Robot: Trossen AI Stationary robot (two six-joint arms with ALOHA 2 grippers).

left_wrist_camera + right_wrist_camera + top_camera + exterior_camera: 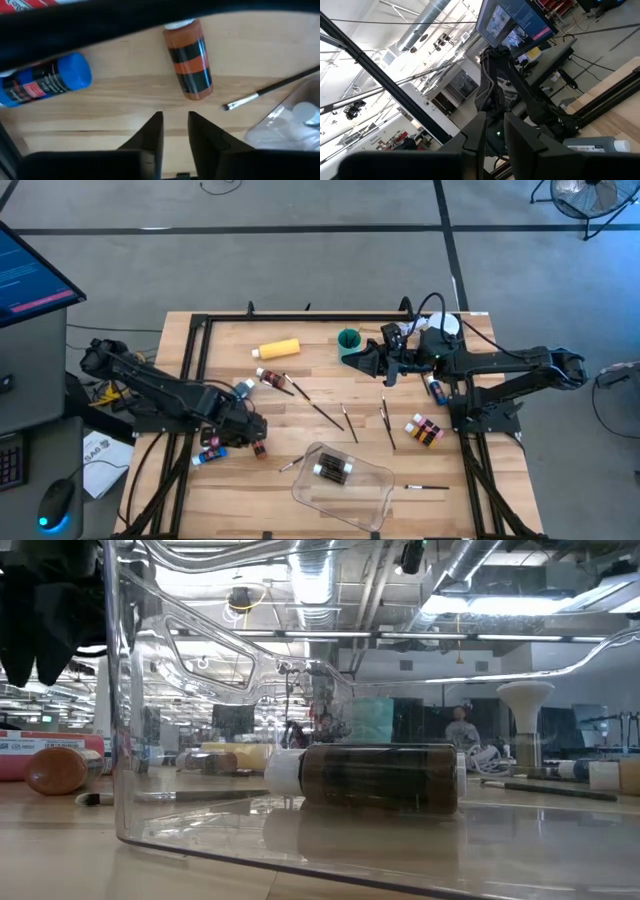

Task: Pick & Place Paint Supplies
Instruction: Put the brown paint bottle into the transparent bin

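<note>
We look down on a pale wooden table point(300, 430) with a dark frame, standing on a grey floor. We take the clear plastic tray point(345, 480) near the front edge as our landmark. Two small brown bottles point(332, 470) lie inside it. Left of the tray the left gripper point(175, 131) hovers over the wood with a narrow gap between its fingers, gripping nothing. Just beyond its fingertips lie an orange-brown bottle point(190, 60) banded in black and a white-capped blue one. A thin brush point(272, 90) lies between that bottle and the tray. Behind the tray, near the teal cup point(349, 340), hangs the right gripper point(494, 131); its fingers stand slightly apart and empty. A yellow bottle point(277, 350) lies left of the cup.
</note>
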